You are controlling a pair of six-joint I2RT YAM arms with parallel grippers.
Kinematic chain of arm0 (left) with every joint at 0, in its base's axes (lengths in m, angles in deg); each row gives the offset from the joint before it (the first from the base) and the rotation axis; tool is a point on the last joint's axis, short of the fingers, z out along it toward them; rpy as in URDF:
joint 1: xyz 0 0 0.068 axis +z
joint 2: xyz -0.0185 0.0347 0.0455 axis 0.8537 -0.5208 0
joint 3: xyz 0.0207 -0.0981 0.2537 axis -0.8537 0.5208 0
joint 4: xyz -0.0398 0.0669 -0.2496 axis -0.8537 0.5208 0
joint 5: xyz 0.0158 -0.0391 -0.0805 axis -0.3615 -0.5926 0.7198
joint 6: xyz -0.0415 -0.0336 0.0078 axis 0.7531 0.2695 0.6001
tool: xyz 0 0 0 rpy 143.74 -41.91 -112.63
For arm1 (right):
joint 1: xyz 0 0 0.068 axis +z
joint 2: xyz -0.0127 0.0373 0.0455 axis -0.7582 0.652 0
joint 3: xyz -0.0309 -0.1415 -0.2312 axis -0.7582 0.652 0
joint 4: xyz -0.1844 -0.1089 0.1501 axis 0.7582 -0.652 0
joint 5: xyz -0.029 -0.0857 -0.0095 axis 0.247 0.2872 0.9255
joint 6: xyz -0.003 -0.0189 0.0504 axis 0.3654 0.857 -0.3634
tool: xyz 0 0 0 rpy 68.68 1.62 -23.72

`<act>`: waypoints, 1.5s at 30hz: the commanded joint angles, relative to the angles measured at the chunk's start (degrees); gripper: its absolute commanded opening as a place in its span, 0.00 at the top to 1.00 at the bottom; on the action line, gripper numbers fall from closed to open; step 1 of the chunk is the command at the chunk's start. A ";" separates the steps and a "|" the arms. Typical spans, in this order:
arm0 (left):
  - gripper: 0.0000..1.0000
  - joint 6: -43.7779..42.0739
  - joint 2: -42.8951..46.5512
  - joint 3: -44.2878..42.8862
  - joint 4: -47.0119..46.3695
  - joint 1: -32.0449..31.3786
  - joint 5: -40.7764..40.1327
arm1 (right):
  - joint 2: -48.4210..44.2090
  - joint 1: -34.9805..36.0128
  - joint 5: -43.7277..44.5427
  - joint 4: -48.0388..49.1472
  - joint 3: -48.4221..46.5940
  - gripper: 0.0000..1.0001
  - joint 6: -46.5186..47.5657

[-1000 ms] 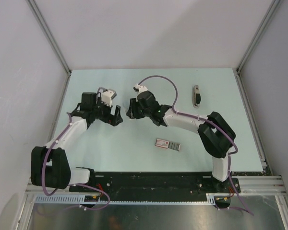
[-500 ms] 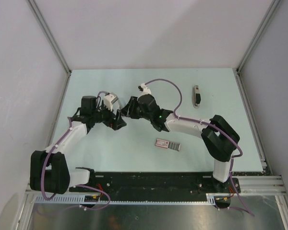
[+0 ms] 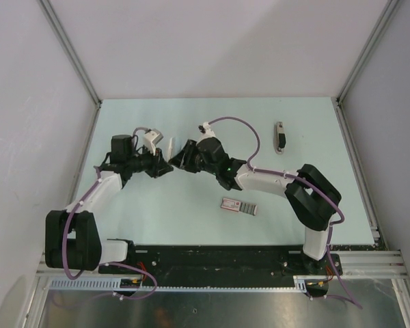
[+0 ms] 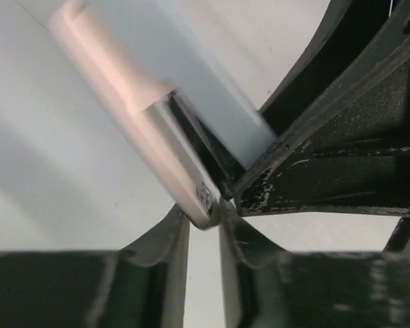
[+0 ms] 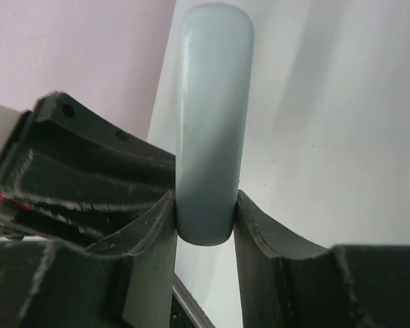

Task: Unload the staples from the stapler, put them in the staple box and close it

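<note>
- Over the last second I watch the two arms draw together. There was a clear gap between the left tool (image 3: 162, 164) and the right tool (image 3: 180, 158), and now they meet over the middle of the table (image 3: 178, 219).
- The stapler (image 3: 169, 145) sits between them, a pale sliver standing where the tools join. It seems to be held off the surface.
- I read this as the two-handed hold needed to part lid from base. The unloading itself is not yet done, and I see no staples in any view.
- Left tool: nearly shut, its fingers (image 4: 157, 260) nipping the riveted corner of the stapler's beige base. A dark channel shows between that base and the pale lid.
- Right tool: clenched on the rounded pale-grey lid, with both fingers (image 5: 150, 239) pressed against its sides.
- A pink-and-grey packet (image 3: 239, 206) lies near the right arm. A small black-and-grey item (image 3: 280, 137) lies well apart at the far right — I cannot tell what it is.
</note>
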 commanded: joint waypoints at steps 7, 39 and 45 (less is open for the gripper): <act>0.89 -5.25 3.79 1.50 -1.91 0.53 -3.61 | -1.26 -1.07 -5.53 3.13 0.75 1.00 2.17; 0.96 -49.68 11.67 15.35 -8.81 -10.43 -39.25 | -5.48 -4.90 -20.79 -3.82 7.23 1.00 31.45; 0.97 -57.50 12.42 22.23 -19.53 -14.71 -45.80 | -4.95 -4.92 -21.12 -2.23 7.85 1.00 30.73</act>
